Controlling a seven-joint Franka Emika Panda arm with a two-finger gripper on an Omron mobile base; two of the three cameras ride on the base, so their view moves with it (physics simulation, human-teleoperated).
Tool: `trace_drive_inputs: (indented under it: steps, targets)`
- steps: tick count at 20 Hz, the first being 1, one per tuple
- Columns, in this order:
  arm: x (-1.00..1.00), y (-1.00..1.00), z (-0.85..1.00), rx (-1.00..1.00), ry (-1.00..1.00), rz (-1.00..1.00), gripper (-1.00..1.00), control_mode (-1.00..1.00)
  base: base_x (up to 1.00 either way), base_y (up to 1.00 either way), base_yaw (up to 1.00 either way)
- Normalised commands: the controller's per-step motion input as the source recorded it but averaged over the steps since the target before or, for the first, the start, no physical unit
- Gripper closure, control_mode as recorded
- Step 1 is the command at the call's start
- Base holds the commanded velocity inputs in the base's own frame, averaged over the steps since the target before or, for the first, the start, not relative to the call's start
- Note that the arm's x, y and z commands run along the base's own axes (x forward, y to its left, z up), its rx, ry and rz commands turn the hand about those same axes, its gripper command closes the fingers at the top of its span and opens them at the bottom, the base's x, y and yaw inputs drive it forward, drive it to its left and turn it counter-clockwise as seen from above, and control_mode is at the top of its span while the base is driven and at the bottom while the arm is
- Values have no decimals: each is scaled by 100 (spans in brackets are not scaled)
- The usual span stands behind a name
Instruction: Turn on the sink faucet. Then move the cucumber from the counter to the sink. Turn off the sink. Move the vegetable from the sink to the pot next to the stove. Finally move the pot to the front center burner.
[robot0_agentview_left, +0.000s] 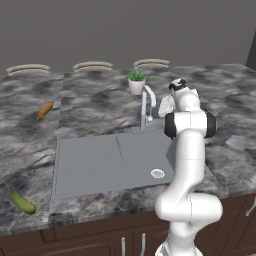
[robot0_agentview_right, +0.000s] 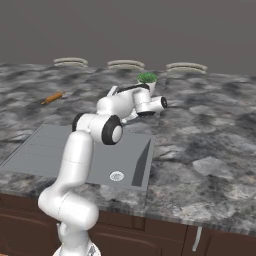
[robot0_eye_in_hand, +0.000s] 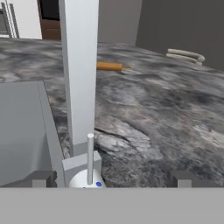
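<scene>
Dark marbled counter (robot0_agentview_left: 100, 102), wide-open empty claw (robot0_eye_in_hand: 109, 179) straddling sink faucet (robot0_eye_in_hand: 80, 78), lever (robot0_eye_in_hand: 90, 158) between its tips

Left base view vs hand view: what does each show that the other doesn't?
Left base alone: cucumber on the counter's front left, potted plant behind the sink faucet, the sink's round drain. Hand view alone: the faucet's thin lever up close, standing between the open gripper's fingertips. Both: faucet, sink, counter, orange carrot.
</scene>
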Motion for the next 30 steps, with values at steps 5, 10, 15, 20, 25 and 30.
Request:
trace_drive_inputs:
  steps: [5,10,15,20,25,30]
  targets:
    - [0,10,-4,0,0,0,-100,-100,0,0,0]
    - [0,17,-1,0,0,0,-100,-100,0,0,0]
    - [0,14,0,0,0,0,-100,-100,0,0,0]
    - [0,12,-5,0,0,0,-100,-100,0,0,0]
    - [5,13,-10,0,0,0,-100,-100,0,0,0]
    - [9,9,-7,0,0,0,-100,-100,0,0,0]
